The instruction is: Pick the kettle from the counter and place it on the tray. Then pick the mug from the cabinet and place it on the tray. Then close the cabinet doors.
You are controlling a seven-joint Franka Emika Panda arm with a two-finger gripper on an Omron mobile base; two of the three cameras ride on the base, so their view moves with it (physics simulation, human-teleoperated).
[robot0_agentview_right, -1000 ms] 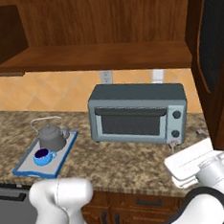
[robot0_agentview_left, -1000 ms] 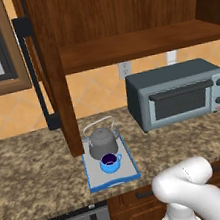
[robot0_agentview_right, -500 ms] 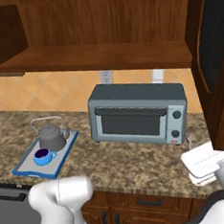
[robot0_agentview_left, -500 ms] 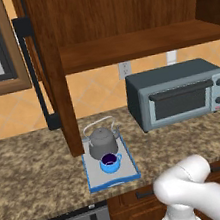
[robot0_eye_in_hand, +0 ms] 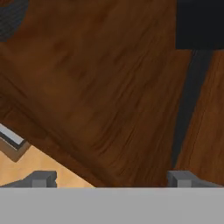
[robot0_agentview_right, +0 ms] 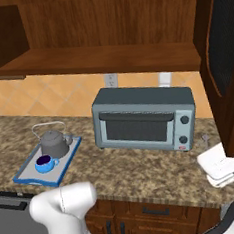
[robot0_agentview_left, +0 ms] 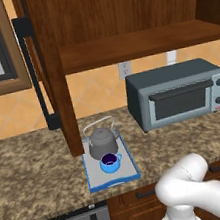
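Hand view: we face the brown wood of a cabinet door, jaws spread wide and holding nothing.

The kettle (robot0_agentview_left: 102, 141) and the mug (robot0_agentview_left: 109, 162) sit together on the tray (robot0_agentview_left: 94, 178) on the worktop (robot0_agentview_left: 36, 170), so we judge closing the cabinet doors to be what is left. The right door (robot0_agentview_right: 224, 64) stands swung out beside the toaster oven (robot0_agentview_right: 144, 117), the left door (robot0_agentview_left: 50, 71) above the tray. We should press flat on a door's outer face and sweep it shut slowly, keeping the arm (robot0_agentview_left: 196, 191) above the tray.
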